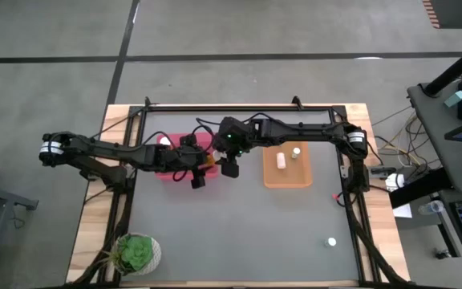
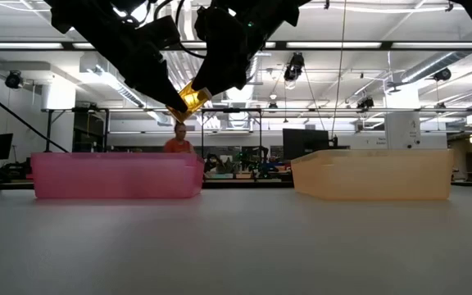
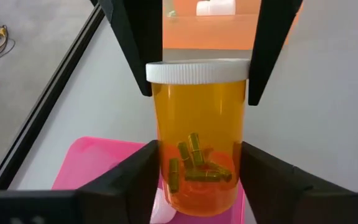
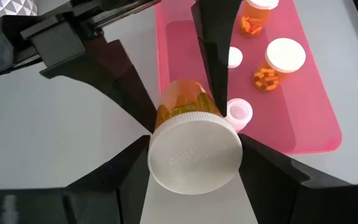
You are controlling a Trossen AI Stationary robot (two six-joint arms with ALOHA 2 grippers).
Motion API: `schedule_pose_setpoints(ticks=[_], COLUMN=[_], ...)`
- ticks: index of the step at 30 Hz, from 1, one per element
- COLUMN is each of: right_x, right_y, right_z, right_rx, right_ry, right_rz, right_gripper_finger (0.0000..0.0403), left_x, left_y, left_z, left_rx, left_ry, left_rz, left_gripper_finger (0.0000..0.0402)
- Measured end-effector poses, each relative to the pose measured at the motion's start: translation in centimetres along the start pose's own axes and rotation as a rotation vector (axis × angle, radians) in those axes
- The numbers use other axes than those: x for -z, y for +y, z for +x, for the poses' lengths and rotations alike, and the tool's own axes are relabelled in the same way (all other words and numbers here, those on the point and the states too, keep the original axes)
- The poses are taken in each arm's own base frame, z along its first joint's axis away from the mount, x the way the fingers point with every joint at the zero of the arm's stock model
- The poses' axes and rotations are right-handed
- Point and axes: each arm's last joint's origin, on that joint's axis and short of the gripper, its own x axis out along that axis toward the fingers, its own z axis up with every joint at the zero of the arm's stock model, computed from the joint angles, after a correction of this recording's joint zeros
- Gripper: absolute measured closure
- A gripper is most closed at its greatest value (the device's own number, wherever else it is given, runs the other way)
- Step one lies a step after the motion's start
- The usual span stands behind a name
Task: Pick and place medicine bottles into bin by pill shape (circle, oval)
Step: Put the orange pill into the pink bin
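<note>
An orange medicine bottle (image 3: 197,155) with a white cap and yellow oblong pills is held in the air between both grippers. It sits above the right end of the pink bin (image 1: 167,164). My left gripper (image 3: 199,180) is shut on its body. My right gripper (image 4: 194,158) is shut on its cap. In the low view the bottle (image 2: 188,100) is tilted, well above the bins. The pink bin holds several bottles (image 4: 284,56). The orange bin (image 1: 287,178) holds two pale bottles (image 1: 281,160). One more bottle (image 1: 330,241) stands on the table at the near right. My left gripper pinches the bottle's orange body (image 3: 166,174), near its bottom end, between its two fingers, coming from the table's left. The bottle is lifted clear and tilted. My right gripper pinches the white cap's ribbed rim (image 4: 157,155) between its two fingers, coming from the table's right, facing the cap's flat top. The bottle is clear of the table and the bin.
A white pot with a green plant (image 1: 137,253) stands at the table's near left corner. The black frame rails (image 1: 239,108) run along the table's far and side edges. The grey mat (image 1: 231,233) lies in front of the bins.
</note>
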Motion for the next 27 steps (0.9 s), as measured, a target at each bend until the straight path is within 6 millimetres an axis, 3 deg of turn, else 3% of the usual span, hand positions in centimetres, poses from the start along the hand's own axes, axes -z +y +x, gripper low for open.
schedule_pose_setpoints(ticks=[6,12,21,27], right_x=[0.0,-0.2,-1.2,0.2], right_y=[0.0,0.1,0.9,2.3], right_z=[0.0,-0.8,-5.6,-8.5], right_rx=[0.003,0.002,0.000,-0.007], right_ry=[0.000,-0.012,-0.073,-0.154], right_rz=[0.001,0.000,-0.009,-0.029], right_gripper_finger=[0.0192,0.0177,0.0131,0.0127], left_x=[0.0,-0.1,-0.8,-1.1], left_y=[0.0,0.0,-0.4,-0.9], left_z=[0.0,-0.1,-1.4,-3.4], left_rx=[0.000,-0.001,0.029,0.088], left_ry=[0.000,-0.011,-0.092,-0.273], left_rz=[-0.002,-0.002,-0.004,-0.015], left_gripper_finger=[0.0247,0.0245,0.0244,0.0244])
